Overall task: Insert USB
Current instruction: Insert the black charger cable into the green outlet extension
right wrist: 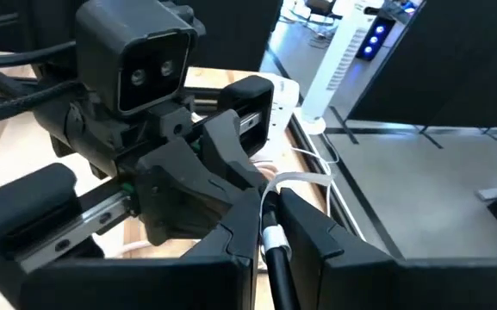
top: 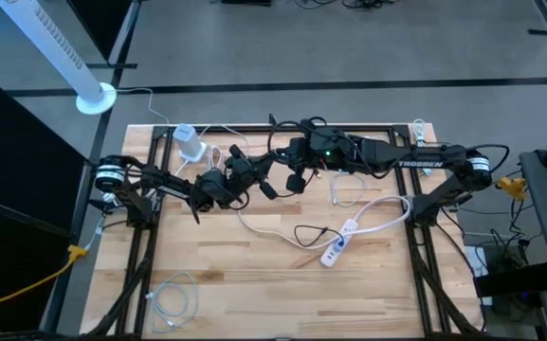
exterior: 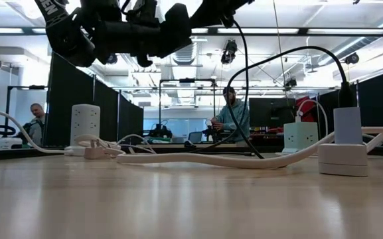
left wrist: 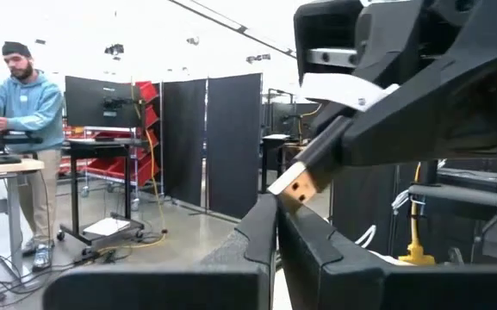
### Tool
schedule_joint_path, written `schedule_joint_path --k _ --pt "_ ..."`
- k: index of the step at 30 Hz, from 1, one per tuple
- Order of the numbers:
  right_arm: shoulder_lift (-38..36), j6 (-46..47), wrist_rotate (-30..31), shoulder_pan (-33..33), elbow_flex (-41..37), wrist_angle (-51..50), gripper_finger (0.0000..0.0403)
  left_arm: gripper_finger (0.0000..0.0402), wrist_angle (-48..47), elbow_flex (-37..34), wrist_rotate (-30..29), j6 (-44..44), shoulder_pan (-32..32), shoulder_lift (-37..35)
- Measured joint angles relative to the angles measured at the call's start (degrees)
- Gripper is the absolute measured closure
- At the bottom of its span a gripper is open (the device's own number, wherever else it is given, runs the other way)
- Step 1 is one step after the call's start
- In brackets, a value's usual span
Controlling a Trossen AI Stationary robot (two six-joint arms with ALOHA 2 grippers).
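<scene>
Wood-plank tabletop (top: 254, 284) is the biggest thing here, pale and matte, with white cables looping all over it. Next down in size, two black arms meet in mid-air over the back half, both tools lifted well clear of the surface. A white power strip (top: 339, 248) lies near the middle, and a blocky white charger (exterior: 342, 151) stands at the near edge in the low view.

Step-wise it looks like a mid-air handover or regrip of the USB cable, not insertion yet. The right tool (right wrist: 265, 228) is pinched narrow on a thin black cable (right wrist: 293, 181) with a white strap. The left tool (left wrist: 276, 226) is closed tight, fingers pressed together, just under the USB plug (left wrist: 297, 184), a small flat metal tip with a coppery sheen poking out of the right arm's grip. Whether the left actually pinches the plug is hard to say.

Next move probably needs the plug squared up and carried down to a port.
</scene>
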Motion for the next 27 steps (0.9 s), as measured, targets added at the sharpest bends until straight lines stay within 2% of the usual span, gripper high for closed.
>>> schedule_joint_path --k 22,27 --pt "-0.1 1.9 0.7 0.0 0.0 -5.0 0.0384 0.0401 -0.2 -0.1 0.0 0.2 -0.3 0.0" --pt "-2.4 -0.8 1.0 -0.6 -0.1 -10.8 0.0384 0.0401 -5.5 -0.9 -1.3 1.7 -0.9 -0.5"
